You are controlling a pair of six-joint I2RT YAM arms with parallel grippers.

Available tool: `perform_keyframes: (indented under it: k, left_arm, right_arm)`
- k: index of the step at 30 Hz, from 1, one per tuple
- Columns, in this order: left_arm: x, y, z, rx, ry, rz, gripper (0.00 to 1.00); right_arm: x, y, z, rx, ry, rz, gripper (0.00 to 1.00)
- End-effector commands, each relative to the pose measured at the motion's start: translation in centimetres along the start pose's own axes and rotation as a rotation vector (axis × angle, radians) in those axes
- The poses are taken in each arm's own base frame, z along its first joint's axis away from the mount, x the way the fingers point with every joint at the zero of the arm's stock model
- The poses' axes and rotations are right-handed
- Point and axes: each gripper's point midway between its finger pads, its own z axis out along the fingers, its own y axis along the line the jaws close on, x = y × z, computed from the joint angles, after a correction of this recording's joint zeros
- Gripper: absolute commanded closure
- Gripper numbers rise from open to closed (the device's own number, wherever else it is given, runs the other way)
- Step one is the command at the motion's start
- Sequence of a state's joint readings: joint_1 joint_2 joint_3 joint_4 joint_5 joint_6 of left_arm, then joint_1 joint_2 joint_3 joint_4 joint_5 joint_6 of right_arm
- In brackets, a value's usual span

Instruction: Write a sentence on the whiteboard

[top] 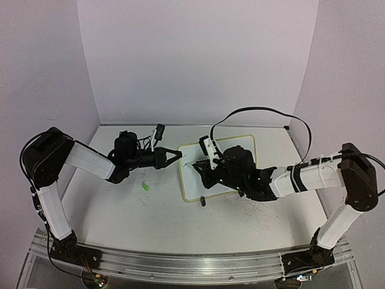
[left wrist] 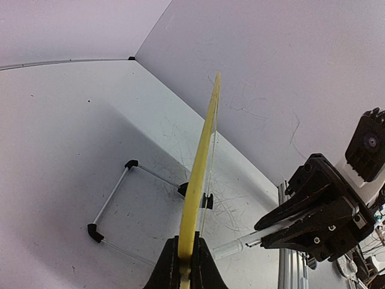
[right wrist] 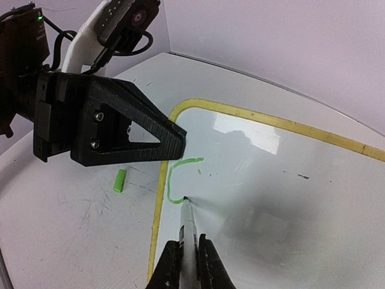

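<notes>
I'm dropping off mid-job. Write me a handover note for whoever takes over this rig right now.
Left gripper: shut on the whiteboard at its yellow left rim, apparently steadying it.
Right gripper: shut on the marker, with the tip touching the board.
Green cap: lying on the table, left of the board.
Done: one curved green stroke near the board's left edge.
Left: nearly all of the sentence.

Yellow-rimmed whiteboard (top: pixel 192 183) bears one curved green stroke (right wrist: pixel 169 183) beside its rim.
</notes>
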State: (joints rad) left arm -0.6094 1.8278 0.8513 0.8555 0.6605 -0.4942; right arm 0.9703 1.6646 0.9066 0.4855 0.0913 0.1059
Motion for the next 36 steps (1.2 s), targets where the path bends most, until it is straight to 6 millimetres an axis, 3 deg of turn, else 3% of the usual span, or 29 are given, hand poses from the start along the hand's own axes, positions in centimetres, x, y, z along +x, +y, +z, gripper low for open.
perform_keyframes:
  k: [1, 7, 16, 36]
  left_arm:
    - [-2.1, -1.4, -0.2, 0.033, -0.042, 0.056, 1.0]
    - [-2.1, -1.4, -0.2, 0.031, -0.042, 0.056, 1.0]
    - [-2.2, -1.4, -0.1, 0.033, -0.043, 0.057, 1.0]
    - [-2.1, -1.5, -0.2, 0.032, -0.041, 0.06, 1.0]
  right_arm:
    - [-2.3, -2.0, -0.3, 0.099, -0.07, 0.019, 1.0]
    - [-2.8, -2.0, -0.4, 0.098, -0.085, 0.019, 1.0]
    - [-2.9, 0.1, -2.0, -0.044, -0.126, -0.007, 1.0]
    - [-3.4, 1.0, -0.3, -0.075, -0.122, -0.002, 1.0]
